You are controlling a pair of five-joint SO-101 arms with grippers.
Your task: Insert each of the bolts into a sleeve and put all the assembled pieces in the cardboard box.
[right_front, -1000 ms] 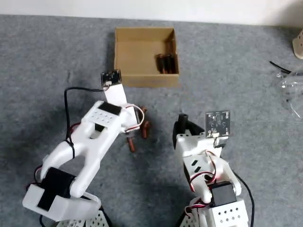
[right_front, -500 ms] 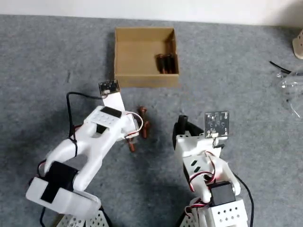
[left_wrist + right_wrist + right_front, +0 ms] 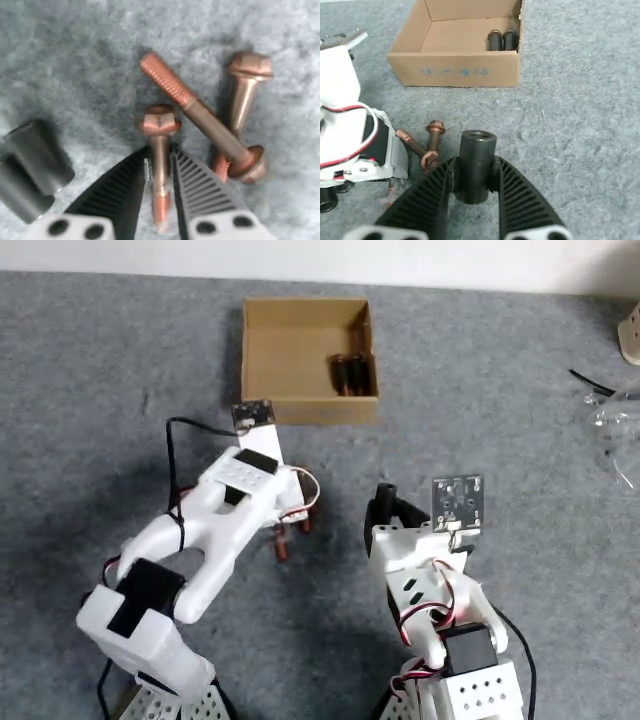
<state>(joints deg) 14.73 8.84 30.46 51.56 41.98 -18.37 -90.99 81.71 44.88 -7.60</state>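
Left gripper [image 3: 160,162]: I am clamped on the shank of a bolt [image 3: 159,124] lying on the carpet [image 3: 75,60]. Two spare bolts [image 3: 202,120] lie crossed just beside it. Right gripper [image 3: 475,169]: I grip a sleeve [image 3: 477,145] upright (bore facing up). The box [image 3: 455,70] holds two assembled pieces [image 3: 502,39].

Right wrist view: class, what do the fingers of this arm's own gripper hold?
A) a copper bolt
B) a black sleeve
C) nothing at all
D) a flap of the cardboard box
B: the fingers of the right gripper are closed on an upright black sleeve, its open end up.
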